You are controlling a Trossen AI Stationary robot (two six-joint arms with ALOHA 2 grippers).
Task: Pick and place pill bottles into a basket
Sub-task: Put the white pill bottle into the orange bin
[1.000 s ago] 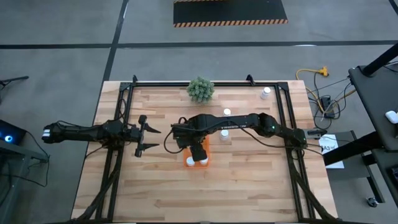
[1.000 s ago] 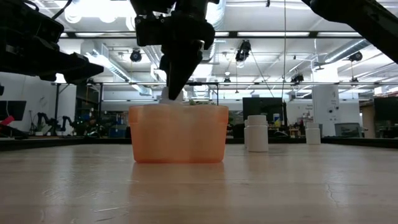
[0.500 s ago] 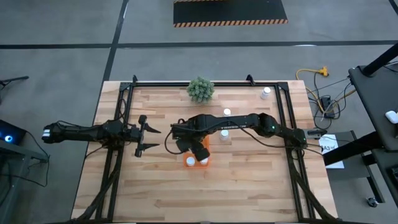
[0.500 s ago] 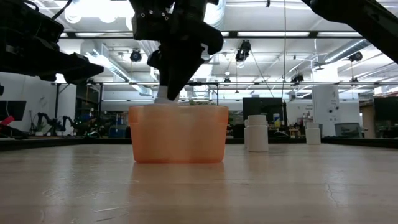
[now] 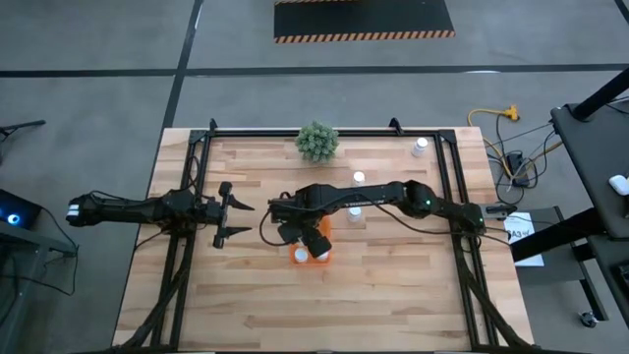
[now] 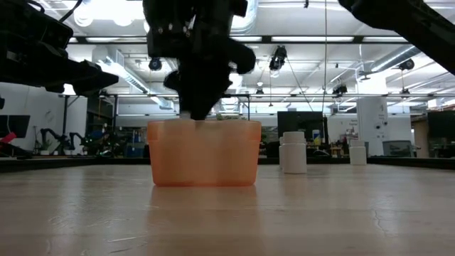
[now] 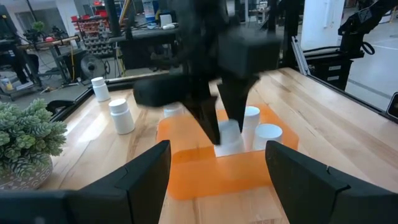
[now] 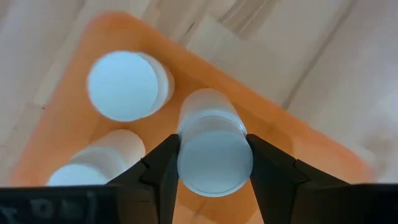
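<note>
Your right tool [image 8: 211, 163] is clenched on a small white cylindrical pill bottle [image 8: 214, 155], holding it inside the bright orange rectangular plastic basket [image 5: 313, 258] at the middle of the wooden table [image 5: 393, 295]. Two more bottles [image 8: 124, 86] stand in the basket beside it. Your left tool [image 5: 234, 214] hangs released, well apart.

3 bottles [image 8: 123, 85] stand inside the basket [image 5: 321, 254]; 3 more [image 5: 359, 178] lie behind it, beside the plant [image 5: 316, 141]
</note>
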